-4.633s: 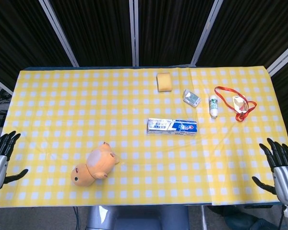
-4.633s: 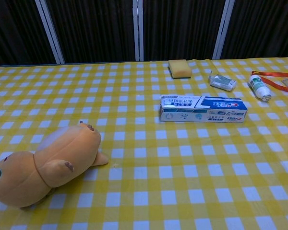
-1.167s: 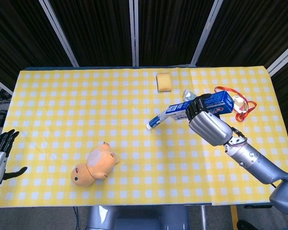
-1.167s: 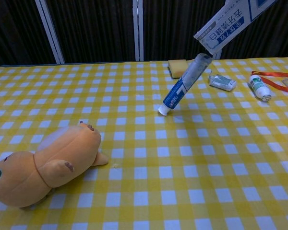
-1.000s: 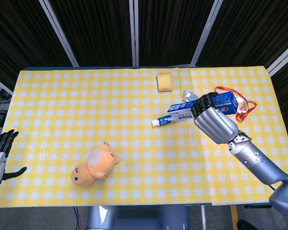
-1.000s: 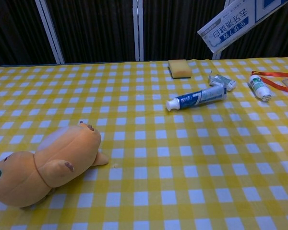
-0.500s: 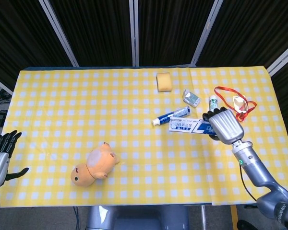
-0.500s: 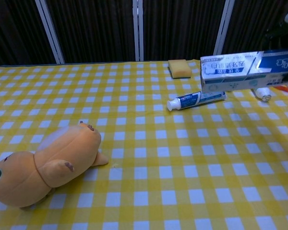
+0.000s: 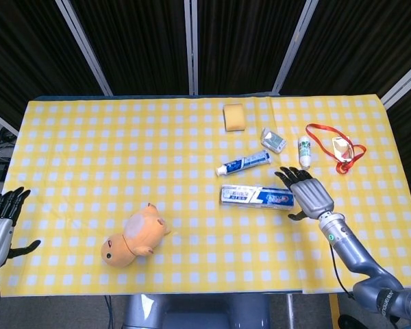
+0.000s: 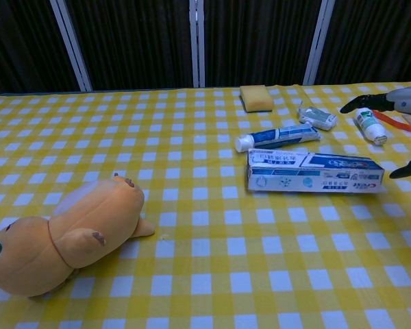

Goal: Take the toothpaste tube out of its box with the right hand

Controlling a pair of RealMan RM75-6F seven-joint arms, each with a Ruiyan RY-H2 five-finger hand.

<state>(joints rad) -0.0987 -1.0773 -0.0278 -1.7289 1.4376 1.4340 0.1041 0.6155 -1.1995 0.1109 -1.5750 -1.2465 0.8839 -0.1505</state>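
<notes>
Blue-and-white, the plastic toothpaste tube (image 9: pixel 243 164) lies out on the tabletop (image 9: pixel 89 157), beyond and left of my right robot hand (image 9: pixel 309 195), long axis slanting. That hand is released, fingers spread, beside the flat cardboard toothpaste box (image 9: pixel 256 196).

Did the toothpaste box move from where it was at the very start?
Yes. The blue-and-white cardboard toothpaste box now lies nearer the robot, farther from the yellow sponge.
</notes>
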